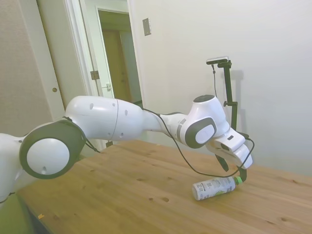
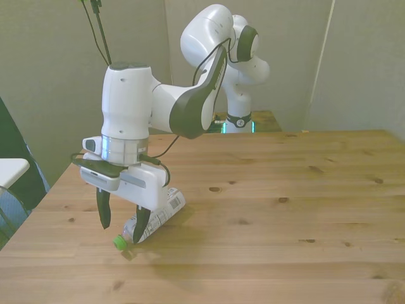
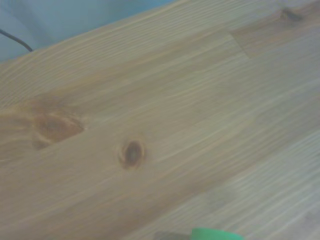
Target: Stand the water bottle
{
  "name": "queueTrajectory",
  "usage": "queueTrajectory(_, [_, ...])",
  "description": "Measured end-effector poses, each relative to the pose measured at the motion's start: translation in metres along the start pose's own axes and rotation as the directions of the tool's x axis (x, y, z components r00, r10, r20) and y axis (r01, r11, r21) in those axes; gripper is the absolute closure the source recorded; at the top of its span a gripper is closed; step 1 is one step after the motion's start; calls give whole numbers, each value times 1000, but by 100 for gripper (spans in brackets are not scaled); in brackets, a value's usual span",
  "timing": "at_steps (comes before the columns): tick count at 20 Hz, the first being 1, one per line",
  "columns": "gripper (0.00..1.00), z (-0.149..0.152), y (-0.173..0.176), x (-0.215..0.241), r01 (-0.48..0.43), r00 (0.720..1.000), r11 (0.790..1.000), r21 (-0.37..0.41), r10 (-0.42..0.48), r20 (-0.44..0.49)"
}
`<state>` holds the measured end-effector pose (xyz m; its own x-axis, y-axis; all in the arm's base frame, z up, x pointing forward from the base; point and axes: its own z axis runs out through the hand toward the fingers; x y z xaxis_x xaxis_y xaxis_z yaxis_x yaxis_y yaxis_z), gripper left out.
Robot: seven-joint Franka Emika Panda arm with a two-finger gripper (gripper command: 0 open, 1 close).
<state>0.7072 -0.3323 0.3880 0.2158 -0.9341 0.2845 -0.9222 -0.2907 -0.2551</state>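
The water bottle (image 2: pixel 155 218) was seen lying on its side on the table (image 2: pixel 285 209), the gripper (image 2: pixel 122 227) lowered with fingers apart about the neck (cap (image 2: pixel 119 241) end). A roll-away was judged likely if closure landed off-centre.

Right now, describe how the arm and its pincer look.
Glossy white rounded arm with dark grey joint bands, a thin black cable looping alongside it, and a glowing light ring at the base. The white-bodied pincer ends in two slim dark fingers.

wooden table (image 1: pixel 146 195) w/ knots | open door (image 1: pixel 105 58) behind | white wall (image 1: pixel 234 34)
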Motion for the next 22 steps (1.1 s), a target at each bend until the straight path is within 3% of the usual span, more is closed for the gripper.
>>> queueTrajectory(3, [0, 16, -4, -4, 4, 1000, 1000, -9, -4, 5])
queueTrajectory(4, [100, 19, -5, -5, 4, 1000, 1000, -12, -4, 6])
queueTrajectory(22, [100, 33, -2, -6, -22, 1000, 999, -44, 23, 20])
